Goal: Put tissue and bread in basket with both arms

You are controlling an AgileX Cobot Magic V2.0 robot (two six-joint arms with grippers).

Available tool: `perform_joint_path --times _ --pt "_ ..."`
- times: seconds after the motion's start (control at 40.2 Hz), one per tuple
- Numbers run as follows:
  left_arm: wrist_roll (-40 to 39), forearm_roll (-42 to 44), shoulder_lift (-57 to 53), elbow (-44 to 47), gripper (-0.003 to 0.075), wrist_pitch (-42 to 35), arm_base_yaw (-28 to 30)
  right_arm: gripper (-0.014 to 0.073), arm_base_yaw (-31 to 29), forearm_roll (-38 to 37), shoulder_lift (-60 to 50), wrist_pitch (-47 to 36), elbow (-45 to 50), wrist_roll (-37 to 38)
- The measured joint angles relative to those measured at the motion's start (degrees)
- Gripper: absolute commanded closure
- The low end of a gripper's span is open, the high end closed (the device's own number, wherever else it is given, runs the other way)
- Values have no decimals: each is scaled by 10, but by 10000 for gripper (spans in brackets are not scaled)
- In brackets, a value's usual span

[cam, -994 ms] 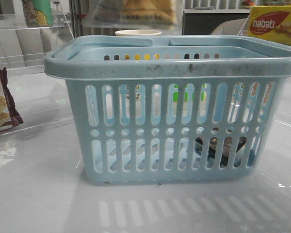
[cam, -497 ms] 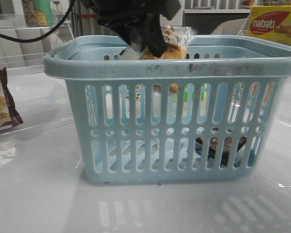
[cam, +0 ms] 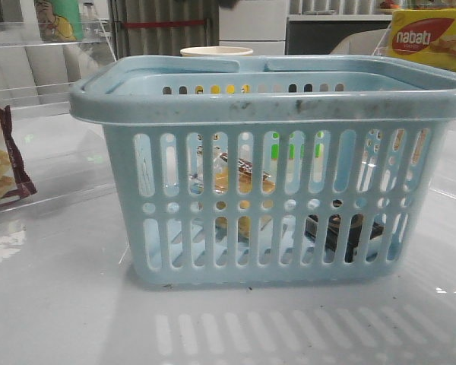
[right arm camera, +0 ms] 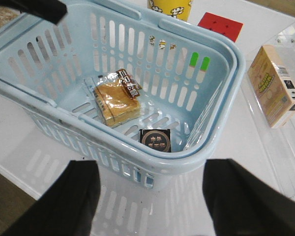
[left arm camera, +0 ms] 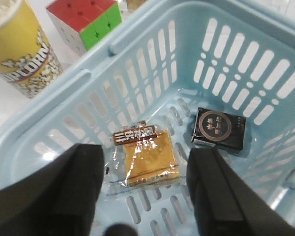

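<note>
Already, both things lie on the floor of the basket (right arm camera: 221, 98): the bread (left arm camera: 148, 159) flat near its middle, the tissue (left arm camera: 219, 128) just beside it and apart, nearer one end wall. My left fingers (left arm camera: 83, 182) spread wide and empty over the basket; my right fingers (right arm camera: 83, 191) likewise wide, holding nothing. I judge nothing is left but withdrawing.

Left pincer (left arm camera: 145, 184) and right pincer (right arm camera: 150, 196) gape wide, holding nothing.
</note>
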Motion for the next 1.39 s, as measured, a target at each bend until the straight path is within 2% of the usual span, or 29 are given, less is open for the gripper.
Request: perform_joint_path --times 0.174,0.621,0.82,1.044,1.143,1.392 --pt "0 -16 -105 45 278 16 1 43 0 0 0 0 0 0" --pt "0 -24 -383 267 278 27 1 43 0 0 0 0 0 0" --pt "-38 10 -461 338 278 30 1 43 0 0 0 1 0 0" --pt "-60 36 -481 375 289 30 1 45 0 0 0 17 0 0" --pt "-60 36 -481 376 350 30 1 107 0 -1 0 24 0 -1" --pt "-61 36 -481 376 583 30 1 403 0 -3 0 33 0 -16"
